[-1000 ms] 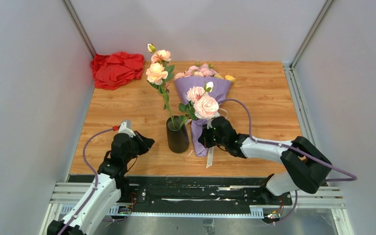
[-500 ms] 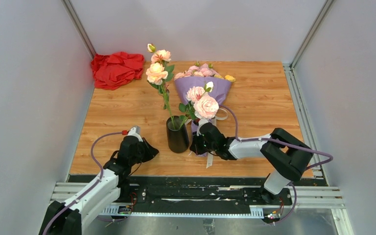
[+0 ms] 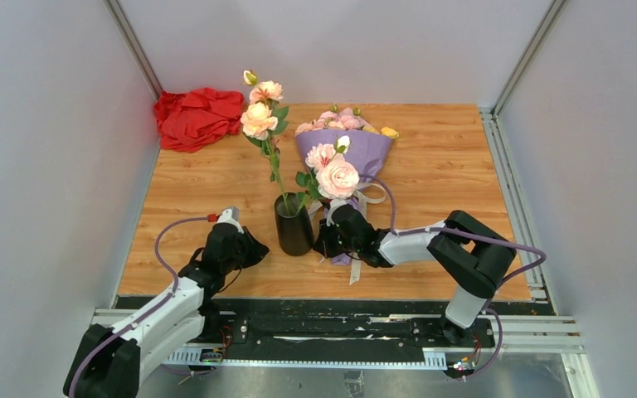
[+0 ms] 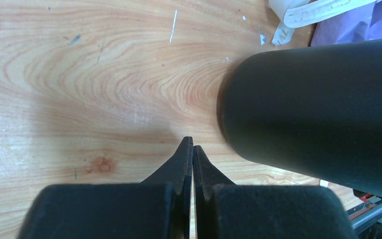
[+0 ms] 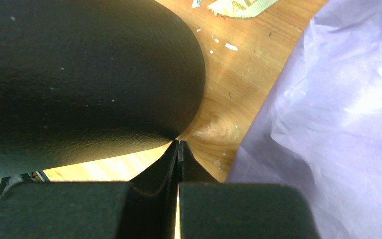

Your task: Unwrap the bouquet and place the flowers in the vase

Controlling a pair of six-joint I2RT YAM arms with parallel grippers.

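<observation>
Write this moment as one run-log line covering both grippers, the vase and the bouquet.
left gripper: shut, empty, left of vase | right gripper: shut, tips at vase's right side | bouquet: wrapped, lying on table

I count one vase [image 3: 294,235] on the one tabletop [image 3: 448,166]. Two tall stems stand in it. The first stem [image 3: 272,162] carries two peach blooms and one bud, and the second stem [image 3: 315,186] carries two pink blooms and one pale bud. That makes four large blooms and two buds in all. There is one bouquet [image 3: 357,153]: a single cone of lilac paper with one cream ribbon [image 3: 373,195]. The small blooms [image 3: 340,118] at its top are too crowded for me to count, though one yellow bloom [image 3: 390,132] stands out. There is one red cloth [image 3: 197,118]. Of my own parts I see two: my left arm [image 3: 166,307] and my right arm [image 3: 415,245], each with one pair of jaws.
</observation>
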